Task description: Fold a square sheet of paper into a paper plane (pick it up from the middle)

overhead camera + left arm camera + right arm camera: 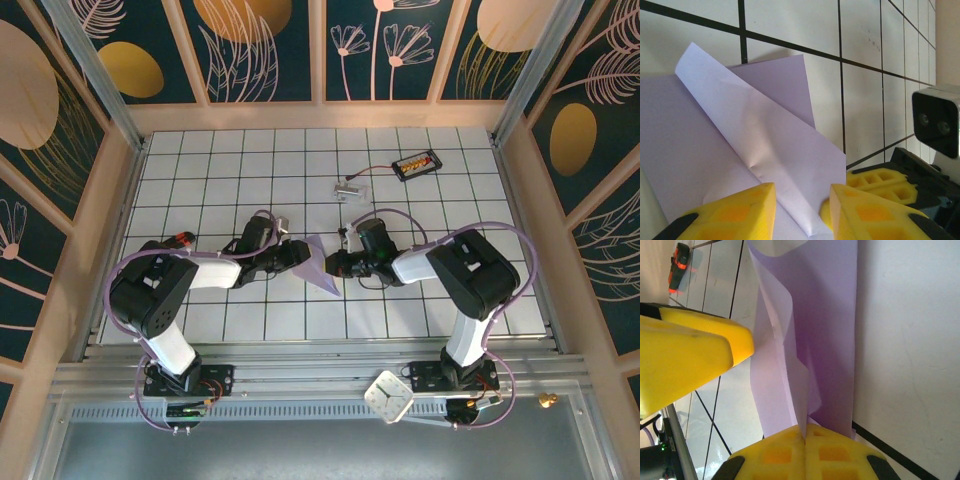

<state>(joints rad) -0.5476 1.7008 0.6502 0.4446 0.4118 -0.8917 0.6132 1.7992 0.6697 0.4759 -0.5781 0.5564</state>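
Flimsy purple paper (322, 263), creases easy, so I'd pinch folded edges: right claw (805, 431) is clamped on one, left claw (802, 194) sits spread open around a flap.

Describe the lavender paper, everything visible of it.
The lavender paper is thin, plain and partly folded, with a sharp diagonal crease and overlapping layers. It is held tilted between the arms over the white tiled table. The right gripper is shut on one edge; the left gripper straddles the opposite end, jaws apart.
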